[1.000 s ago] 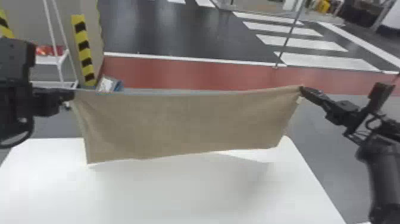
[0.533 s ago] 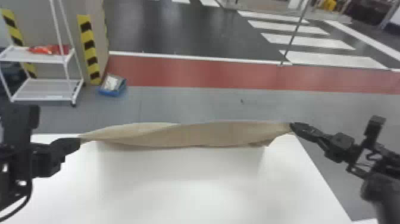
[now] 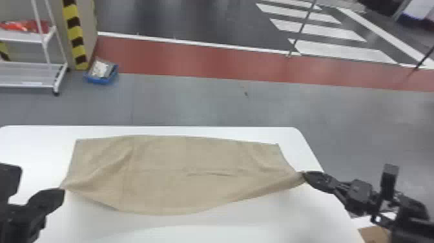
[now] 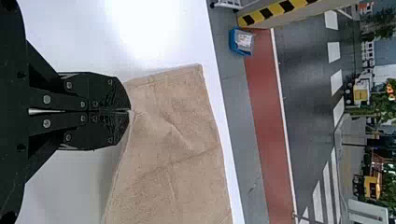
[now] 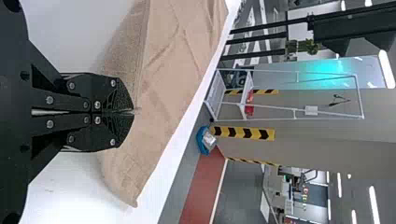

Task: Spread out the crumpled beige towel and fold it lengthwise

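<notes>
The beige towel [image 3: 180, 174] lies spread across the white table, its far edge flat near the table's far side and its near edge sagging between the grippers. At its near left corner is my left gripper [image 3: 64, 190], shut on the cloth. My right gripper [image 3: 304, 174] holds the near right corner, slightly raised. In the left wrist view the left gripper [image 4: 130, 111] pinches a corner of the towel [image 4: 173, 149]. The right wrist view has the right gripper [image 5: 133, 112] closed on the edge of the towel [image 5: 163, 74], with low wrinkles beyond.
The white table [image 3: 180, 231] has its far edge just beyond the towel. On the floor past it are a white rack [image 3: 29, 74] at the far left and a blue bin [image 3: 101, 71]. A brown item [image 3: 374, 234] shows at the lower right.
Both grippers have come down and nearer with the towel between them. The cloth hung in the air earlier; now its far part rests on the table. The head view has tilted downward.
</notes>
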